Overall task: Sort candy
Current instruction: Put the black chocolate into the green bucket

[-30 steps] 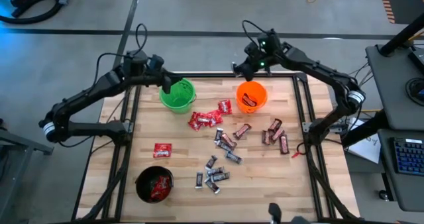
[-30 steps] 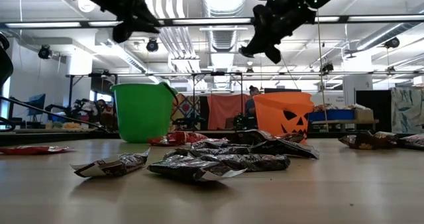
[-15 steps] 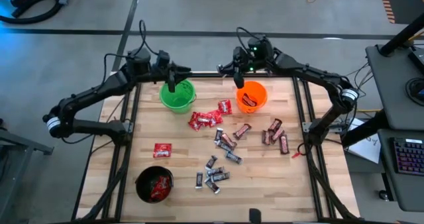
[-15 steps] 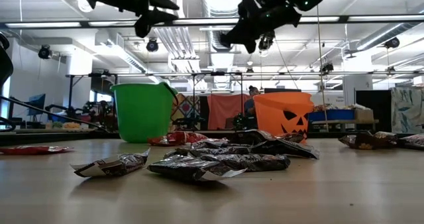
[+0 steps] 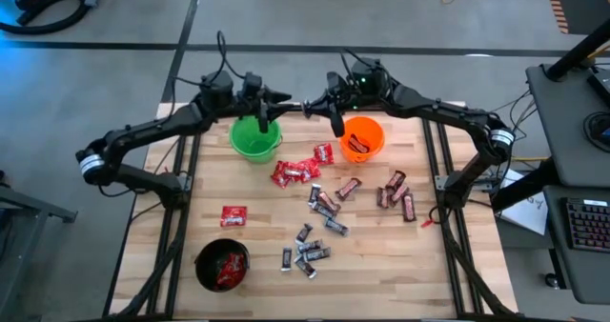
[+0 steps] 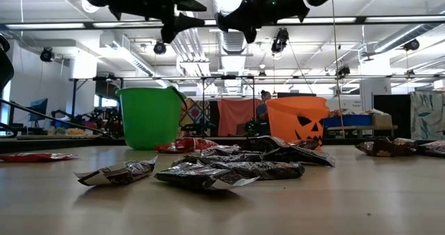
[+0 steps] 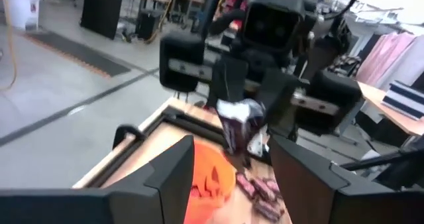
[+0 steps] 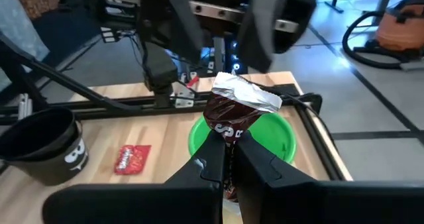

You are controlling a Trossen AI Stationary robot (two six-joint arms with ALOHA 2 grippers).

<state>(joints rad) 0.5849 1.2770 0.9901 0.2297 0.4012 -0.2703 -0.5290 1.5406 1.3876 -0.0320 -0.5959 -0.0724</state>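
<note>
from above, both arms reach toward each other at the far edge of the table (image 5: 191,217), meeting between the green bucket (image 5: 254,137) and the orange bucket (image 5: 362,139). the left gripper (image 5: 276,100) and the right gripper (image 5: 313,104) sit nose to nose, just apart. loose candy (image 5: 319,203) lies scattered over the middle of the table, red packets near the green bucket, dark bars toward the right side, one red packet (image 5: 233,216) alone (off to the left), and a black bucket (image 5: 221,265) at the near left holds red ones.

at table height, the two grippers hang high above the buckets, facing one another, with wrappers (image 6: 201,174) lying in the foreground.

the left wrist camera looks between its own spread fingers (image 7: 169,181), holding nothing, straight at the right gripper, which presents a dark brown bar (image 7: 240,124) with a silvery end.

the right wrist camera shows its fingers (image 8: 212,161) clenched on that bar (image 8: 232,111), held upright above the green bucket, with the left gripper beyond it, jaws apart.
</note>
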